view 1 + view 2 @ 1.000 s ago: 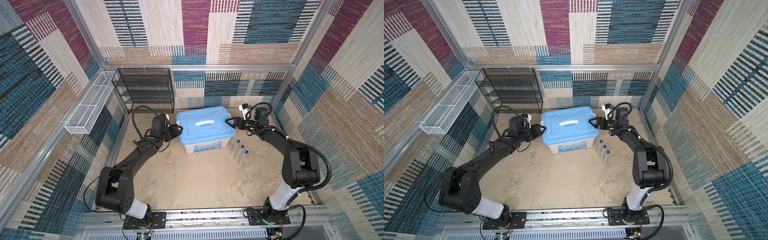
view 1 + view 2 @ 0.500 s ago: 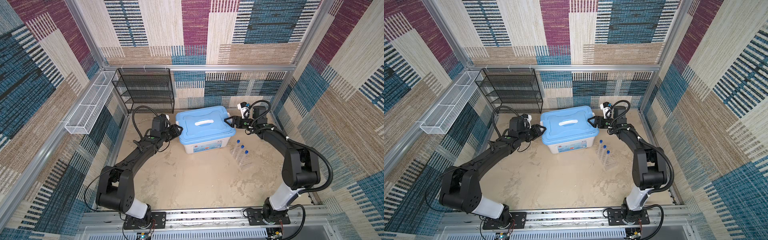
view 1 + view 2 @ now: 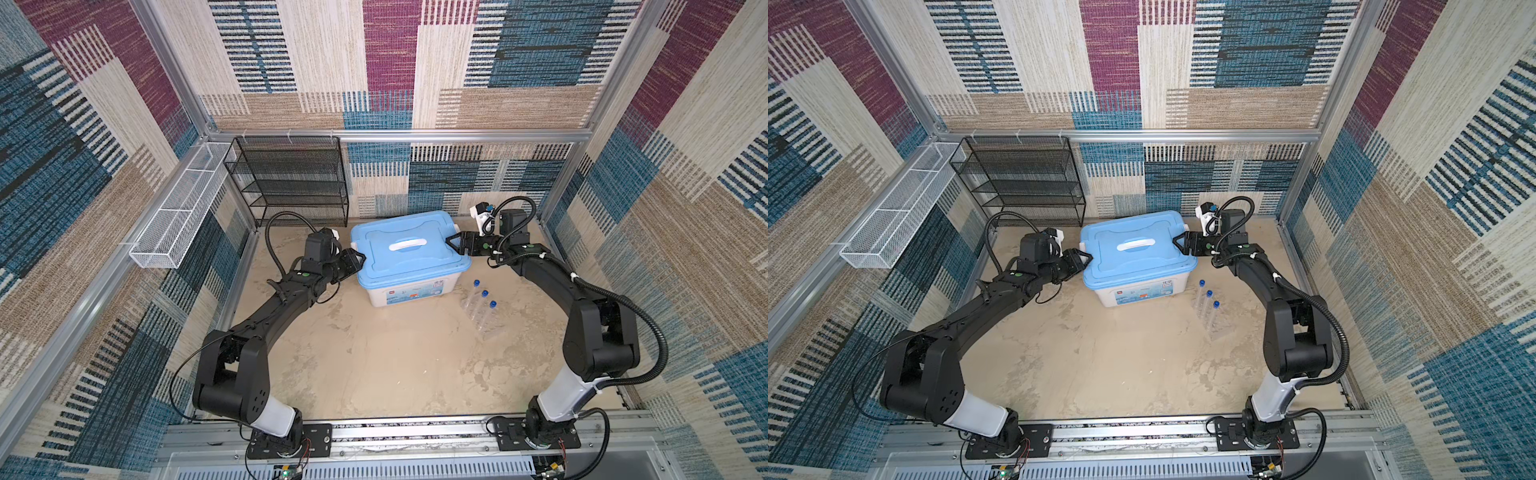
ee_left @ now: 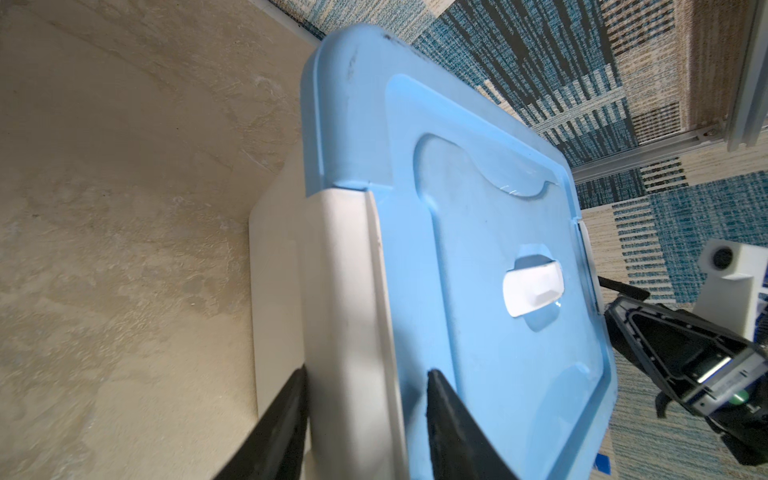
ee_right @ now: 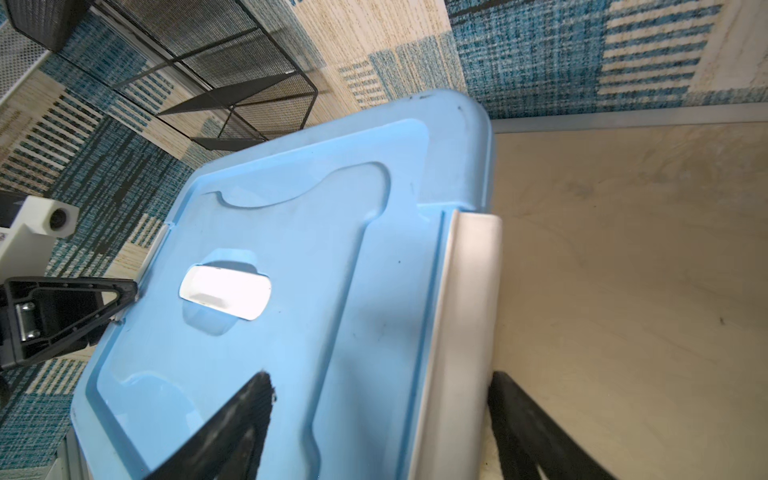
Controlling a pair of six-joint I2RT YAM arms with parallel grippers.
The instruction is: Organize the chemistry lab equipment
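Top views, bin: your bin (image 3: 376, 293) sits at the back of the bench (image 3: 395, 365) with its lid (image 3: 399, 266) on, so its inside is hidden.
Top views, tubes: three tubes (image 3: 482, 309) lie side by side on the bench just right of the bin, near the right arm. You can see the blue caps plainly, but the clear bodies barely show.
Top views, arms: both arms reach low and forward. The left gripper (image 3: 360, 261) is at the bin's left end and the right gripper (image 3: 450, 242) at its right end. The finger gaps are too small to read here.
Top views, rack: the rack (image 3: 291, 178) stands against the back wall, behind the left arm.
Left wrist, fingers: your left fingers (image 4: 453, 428) stand apart astride the left latch (image 4: 345, 270), one at its outer side and one over the lid. Their bases are cut off, and you cannot tell whether they press it.
Left wrist, far end: the right gripper shows past the lid's far edge, partly cut off.
Right wrist, fingers: your right fingers (image 5: 232, 428) are wide apart. One is over the lid, well clear of the right latch (image 5: 465, 311), and one is just outside it. They clamp nothing.
Right wrist, far end: a left finger's tip meets the lid's far edge.
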